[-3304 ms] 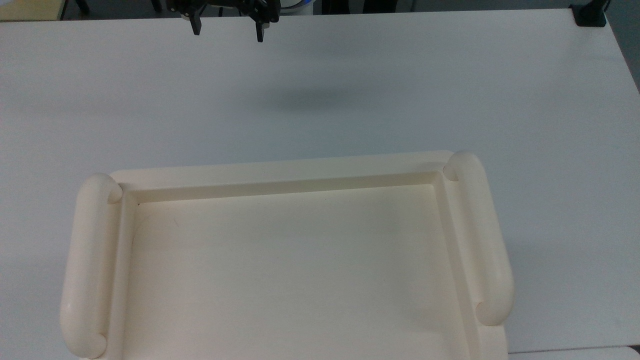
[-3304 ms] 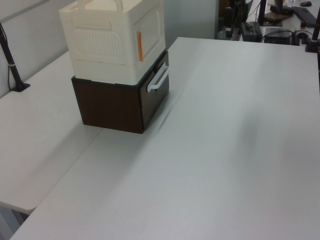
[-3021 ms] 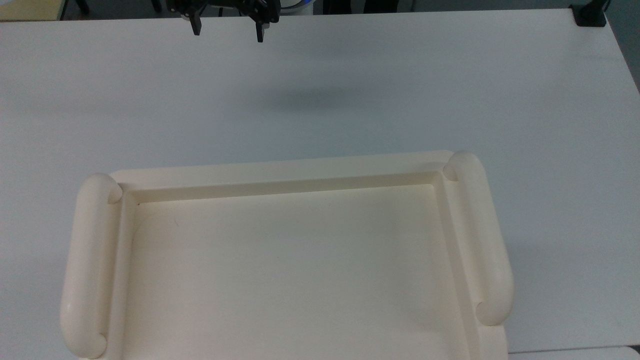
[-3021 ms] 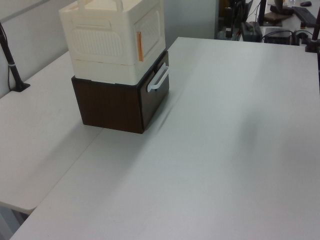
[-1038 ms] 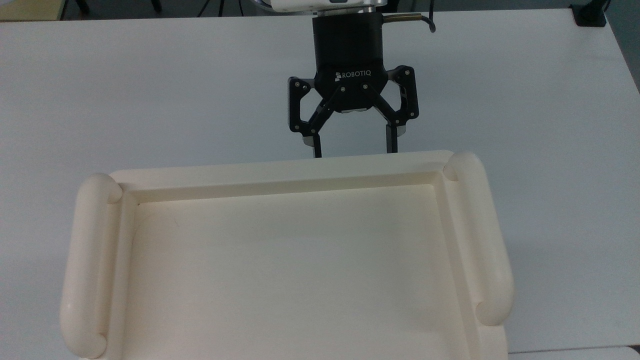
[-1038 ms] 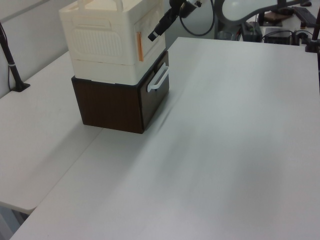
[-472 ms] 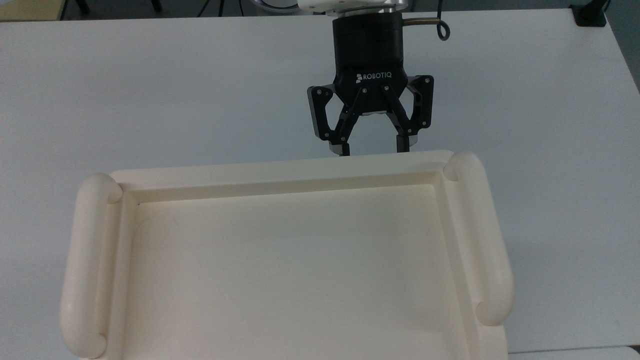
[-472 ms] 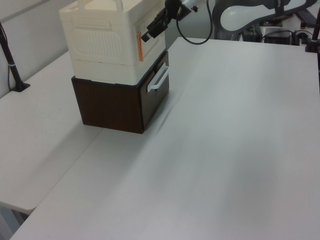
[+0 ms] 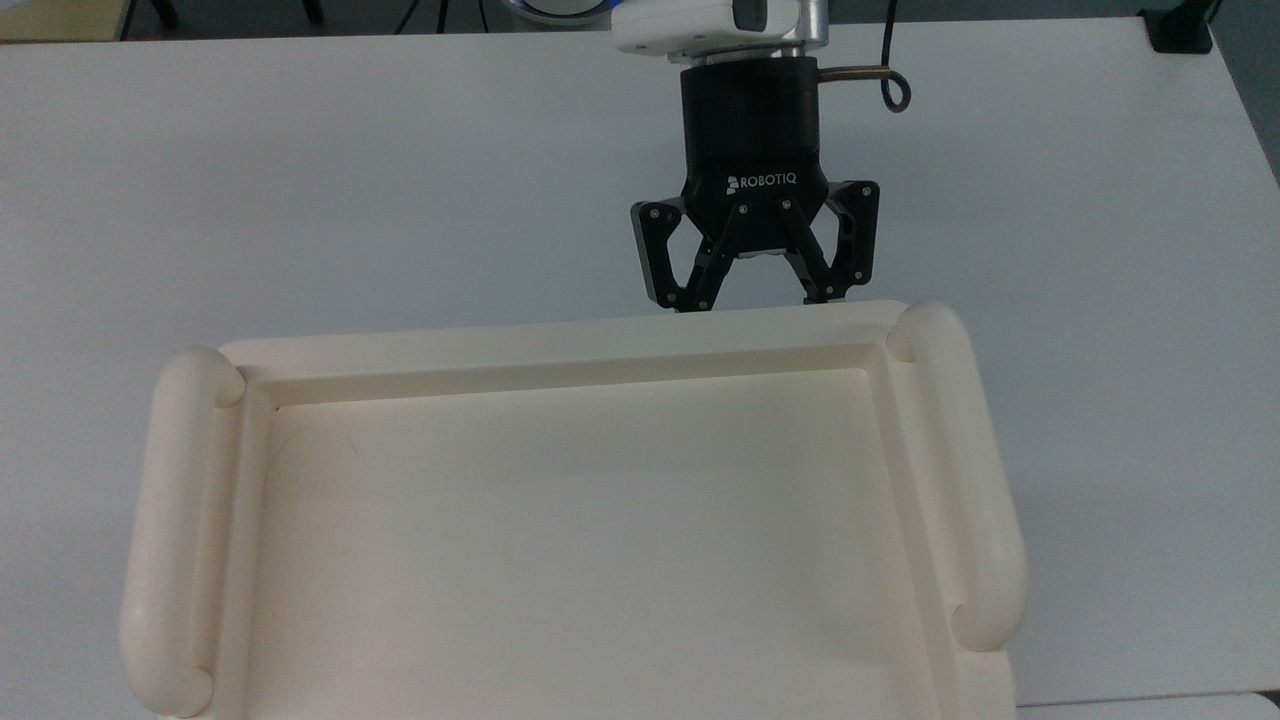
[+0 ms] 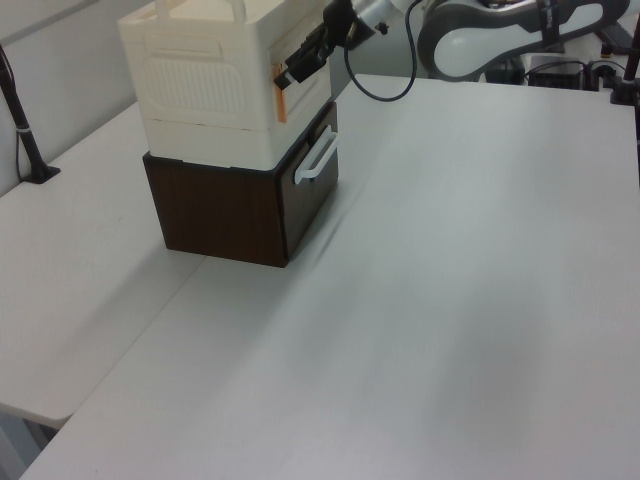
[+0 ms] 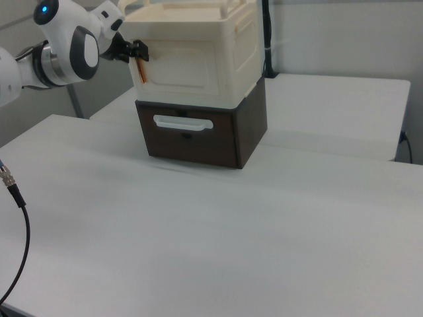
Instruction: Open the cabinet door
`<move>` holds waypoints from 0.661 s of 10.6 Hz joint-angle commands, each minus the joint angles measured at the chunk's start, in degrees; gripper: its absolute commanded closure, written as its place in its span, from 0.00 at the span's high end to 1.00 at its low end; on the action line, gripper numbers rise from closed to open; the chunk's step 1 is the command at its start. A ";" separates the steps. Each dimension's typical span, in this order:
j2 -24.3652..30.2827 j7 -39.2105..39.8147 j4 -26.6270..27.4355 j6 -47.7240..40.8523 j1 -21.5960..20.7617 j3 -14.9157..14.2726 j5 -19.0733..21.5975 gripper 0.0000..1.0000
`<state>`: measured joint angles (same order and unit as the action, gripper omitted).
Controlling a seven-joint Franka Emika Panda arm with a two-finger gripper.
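On the white bench (image 10: pixel 470 300), close to its far edge in the left view, we see a dark brown drawer unit (image 11: pixel 198 135) with a white bar handle (image 11: pixel 183 122) on its front, and stacked on top of it sits the cream plastic cabinet (image 10: pixel 210 85). From the top view we look straight down on the cabinet's tray-like top (image 9: pixel 570 520), with a rounded tube rail (image 9: pixel 175 530) along the top view's left side and another rail (image 9: pixel 965 480) along the top view's right side. Our white Panda arm (image 11: pixel 59 53) reaches in from the right view's left edge, over the bench's corner there, and ends in a black Robotiq gripper (image 9: pixel 755 300) whose body points at the cabinet's front face. The cabinet door (image 11: pixel 185 66) covers that front face, above the drawer handle, and lies flush and closed against the cabinet, its framed panel facing the bench's open middle. A small copper-coloured piece (image 10: pixel 280 93) runs upright along the door's free edge, at the cabinet's front corner nearest the camera in the left view. In the top view the fingers stand spread apart, released, and their tips vanish just under the front lip of the tray-like top. In the left view the gripper tip sits right at the copper-coloured piece; we cannot tell whether it touches it. A thin black cable (image 11: pixel 16 218) hangs down by the right view's left edge.
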<state>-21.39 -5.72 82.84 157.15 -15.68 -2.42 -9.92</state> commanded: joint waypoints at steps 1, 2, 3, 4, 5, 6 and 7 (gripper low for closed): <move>-1.20 -1.93 -1.19 1.40 -0.93 -0.66 -1.94 0.46; -1.20 -1.93 -1.10 1.40 -0.93 -0.66 -1.94 0.40; -1.20 -1.93 -1.10 1.40 -0.84 -0.66 -1.94 0.33; -1.20 -1.93 -1.10 1.40 -0.84 -0.66 -1.86 0.27; -1.20 -1.93 -1.01 1.40 -0.76 -0.66 -1.86 0.20; -1.11 -1.93 -0.84 1.32 -0.67 -0.66 -1.68 0.14; -1.03 -1.93 -0.66 1.32 -0.49 -0.66 -1.59 0.13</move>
<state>-21.92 -5.94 82.60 157.32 -15.96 -2.60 -10.35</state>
